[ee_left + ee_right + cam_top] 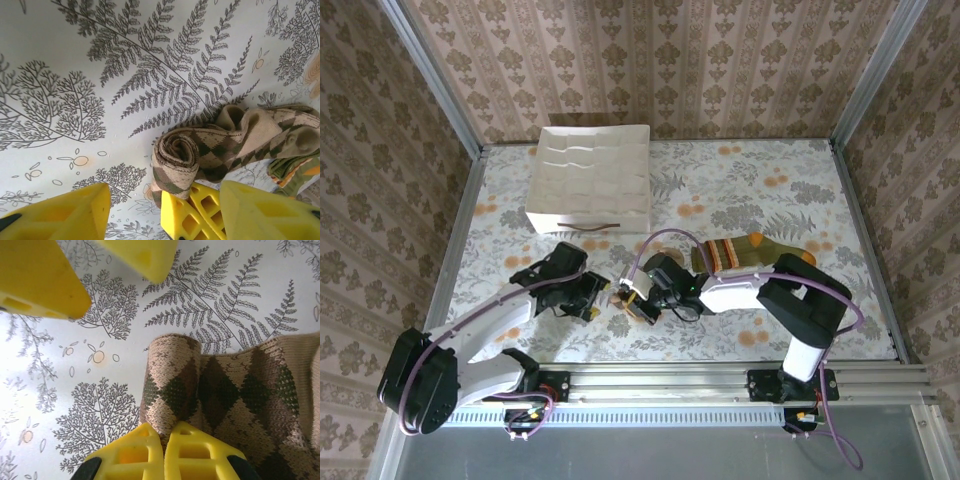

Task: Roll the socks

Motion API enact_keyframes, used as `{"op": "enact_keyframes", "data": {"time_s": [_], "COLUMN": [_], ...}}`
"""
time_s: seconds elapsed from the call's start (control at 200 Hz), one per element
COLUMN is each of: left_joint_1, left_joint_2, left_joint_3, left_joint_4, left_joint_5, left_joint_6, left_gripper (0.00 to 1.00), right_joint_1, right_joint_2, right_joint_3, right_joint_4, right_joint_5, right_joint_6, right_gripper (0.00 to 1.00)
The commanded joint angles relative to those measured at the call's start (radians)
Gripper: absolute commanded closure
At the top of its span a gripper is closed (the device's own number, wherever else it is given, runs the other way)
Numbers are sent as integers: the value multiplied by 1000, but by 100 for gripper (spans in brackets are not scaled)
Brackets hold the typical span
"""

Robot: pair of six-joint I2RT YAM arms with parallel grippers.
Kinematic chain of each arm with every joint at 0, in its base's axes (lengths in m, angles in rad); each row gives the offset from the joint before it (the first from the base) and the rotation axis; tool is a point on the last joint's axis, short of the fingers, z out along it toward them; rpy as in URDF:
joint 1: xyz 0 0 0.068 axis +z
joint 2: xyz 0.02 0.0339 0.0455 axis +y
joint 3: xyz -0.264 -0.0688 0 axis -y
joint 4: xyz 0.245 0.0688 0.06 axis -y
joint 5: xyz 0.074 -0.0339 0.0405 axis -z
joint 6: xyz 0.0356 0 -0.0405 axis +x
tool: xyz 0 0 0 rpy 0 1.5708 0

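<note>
The tan-and-brown argyle sock [185,155] lies on the table with one end wound into a tight roll [170,385]. My right gripper [167,427] is shut on the near edge of that roll, its yellow fingers [195,212] pinching the fabric. My left gripper [164,195] is open, just to the left of the roll, neither finger touching it. From above, only the right gripper is at the roll [642,312]. The olive green sock [745,250] with its striped cuff lies flat behind the right arm, and its edge [295,170] peeks from under the argyle one.
A white gridded tray [590,180] stands at the back left of the table. The fern-patterned tablecloth [75,75] is bare to the left of the roll. Patterned walls close in the table on three sides.
</note>
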Motion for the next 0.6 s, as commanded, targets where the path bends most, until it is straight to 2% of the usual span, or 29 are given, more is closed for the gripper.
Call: {"op": "enact_keyframes", "data": {"time_s": [0.0,0.175,0.305,0.595], "left_joint_1": [-24,-61,-79,-101], "left_joint_2": [13,88,155,255], "left_joint_3": [-15,-35,-32,-8], "left_joint_4": [80,214,239,250], "left_joint_5": [-20,-15,5,22], "left_joint_6": [18,33,41,62], "left_gripper": [45,55,63,64], "right_joint_1": [-48,-102,-135,-174], "right_joint_2": [88,125,143,163], "right_joint_3": [-57,-68,-68,-71], "right_joint_4": [-146,-128,-133,-138], "right_joint_5": [-94,-164,-199,-218], "right_joint_6": [51,83,98,120], "right_gripper": [100,100,100,100]}}
